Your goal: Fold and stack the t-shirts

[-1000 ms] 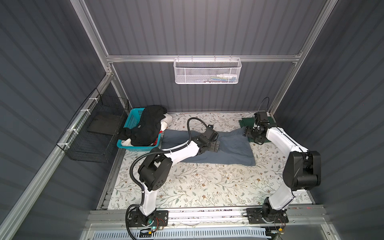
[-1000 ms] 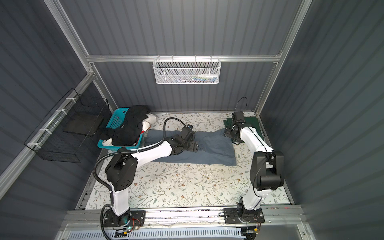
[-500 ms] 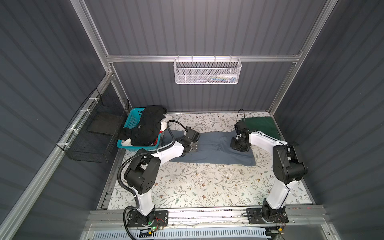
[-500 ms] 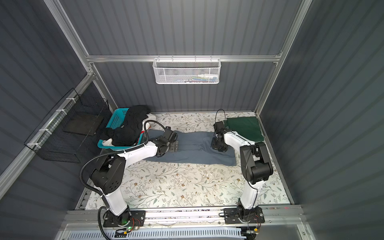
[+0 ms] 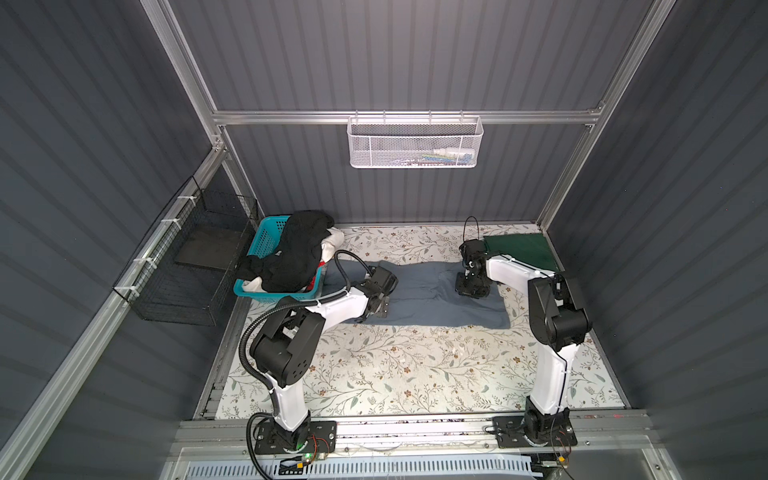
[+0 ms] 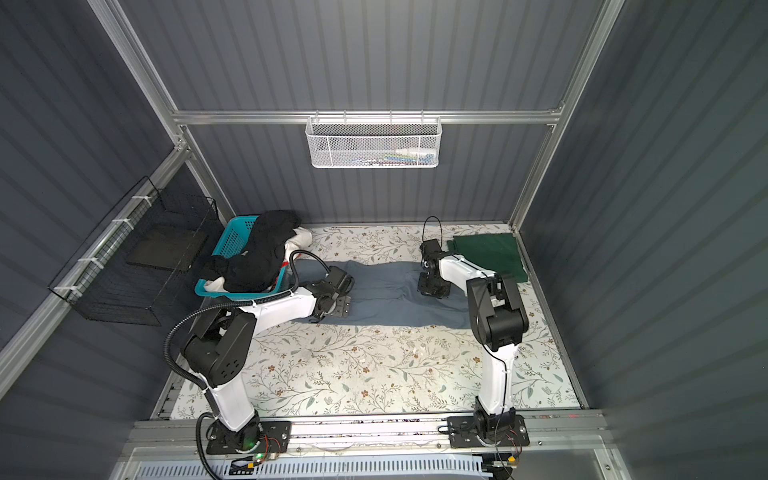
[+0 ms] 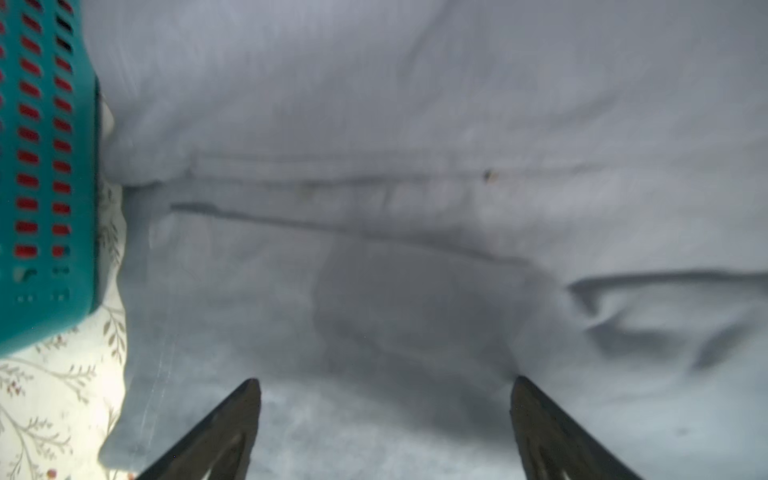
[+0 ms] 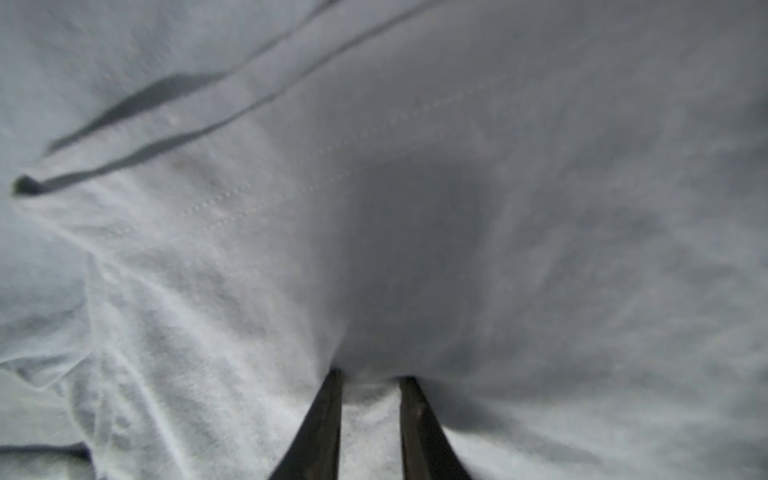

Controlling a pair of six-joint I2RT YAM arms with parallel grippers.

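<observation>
Slate-grey cloth of the grey shirt (image 5: 432, 299) spread flat over the far half of the tabletop (image 5: 415, 365), long way running from 9 to 3 o'clock, a few low ridges left near the middle. Worked at both ends in both top views: left hand (image 5: 380, 307) at the 9 o'clock end, right hand (image 5: 471, 289) toward 2 o'clock.

From the right wrist: right hand (image 8: 370, 376) nearly closed, with a small ridge of cloth pinched up between the fingers (image 8: 328, 415). Probably taken there to lift or drag that end over for the fold.

From the left wrist: left hand (image 7: 384, 380) spread wide, tips down at the cloth, nothing clasped. Likely set there to hold that end flat against the pull, or ready to take the hem.

Further out: 9 o'clock end of the grey shirt lying right up against the basket (image 5: 266, 232) at 10 o'clock, so little room to work on that side. Black shirt (image 5: 299, 253) heaped over the basket, white and red cloth showing beneath, all yet to be folded. Green shirt (image 5: 519, 249) folded flat in the 1 o'clock corner, by the look of it the start of the stack; touching the grey shirt or not, cannot tell behind the right arm.

Against a second ago: right hand come in from over the green shirt onto the grey shirt and closed on the cloth. Left hand drawn back from nearer the shirt's middle toward 9 o'clock, as wide as before. Green shirt now uncovered. Basket and its heap unchanged.
</observation>
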